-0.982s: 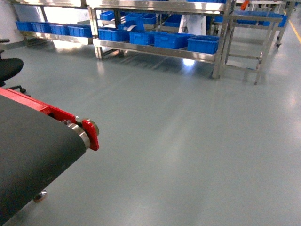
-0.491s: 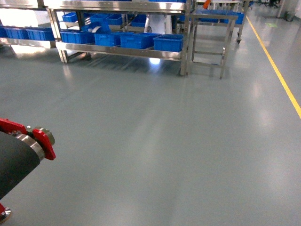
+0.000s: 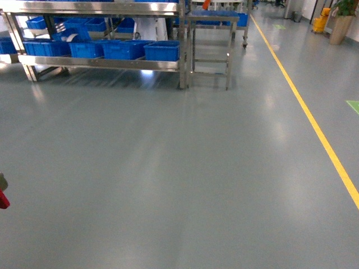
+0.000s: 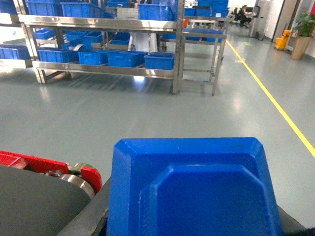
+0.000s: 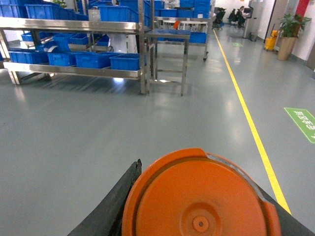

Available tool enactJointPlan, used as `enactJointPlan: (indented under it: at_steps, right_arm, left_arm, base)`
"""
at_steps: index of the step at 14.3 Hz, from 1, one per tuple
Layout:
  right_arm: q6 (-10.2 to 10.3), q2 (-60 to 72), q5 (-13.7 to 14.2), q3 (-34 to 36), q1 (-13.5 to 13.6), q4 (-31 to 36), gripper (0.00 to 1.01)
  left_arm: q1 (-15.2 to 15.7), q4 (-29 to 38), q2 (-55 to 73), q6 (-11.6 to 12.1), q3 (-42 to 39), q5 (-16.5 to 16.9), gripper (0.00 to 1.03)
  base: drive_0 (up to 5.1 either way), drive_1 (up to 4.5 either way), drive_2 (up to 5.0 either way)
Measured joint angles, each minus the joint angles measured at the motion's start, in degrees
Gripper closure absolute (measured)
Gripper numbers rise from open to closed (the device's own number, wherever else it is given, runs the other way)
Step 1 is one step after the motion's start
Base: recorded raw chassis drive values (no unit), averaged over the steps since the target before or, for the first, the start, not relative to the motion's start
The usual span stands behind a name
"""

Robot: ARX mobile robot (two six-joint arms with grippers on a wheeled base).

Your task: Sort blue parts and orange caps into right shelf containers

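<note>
In the left wrist view a bright blue part [image 4: 192, 189] with angled edges fills the lower frame. My left gripper [image 4: 192, 219] is shut on it, one dark finger [image 4: 91, 211] showing at its left side. In the right wrist view a round orange cap [image 5: 199, 199] sits face-on, with my right gripper [image 5: 199, 219] shut on it; a dark finger [image 5: 115, 199] flanks its left rim. Neither gripper shows in the head view. A steel shelf [image 3: 162, 65] holding blue containers [image 3: 161, 50] stands far off across the floor.
The conveyor's red end [image 4: 91, 174] and black belt lie just left of my left gripper; only a red sliver [image 3: 3, 199] shows in the head view. A small steel table [image 3: 210, 39] stands right of the shelf. A yellow floor line [image 3: 314, 123] runs along the right.
The head view has swung to the right: the conveyor has slid off the left edge, the shelf has shifted left, and the yellow line and the plant have come into view.
</note>
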State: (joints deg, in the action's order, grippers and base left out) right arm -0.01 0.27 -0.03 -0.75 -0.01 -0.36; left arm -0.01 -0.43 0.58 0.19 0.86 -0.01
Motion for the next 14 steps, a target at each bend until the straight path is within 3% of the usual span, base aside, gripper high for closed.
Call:
enactJointPlan:
  at_steps: [8,14]
  right_arm:
    - [0.0,0.0,0.07,0.0,-0.02,0.02,0.56]
    - [0.0,0.0,0.02,0.0,0.0,-0.07,0.56]
  left_arm:
    - [-0.11,-0.02,0.0,0.02,0.0,0.11,0.59]
    - [-0.09,-0.02,0.0,0.02,0.0,0.0,0.59]
  base:
    - [-1.2,-1.25,-1.2]
    - [0.0,4.19,-4.2]
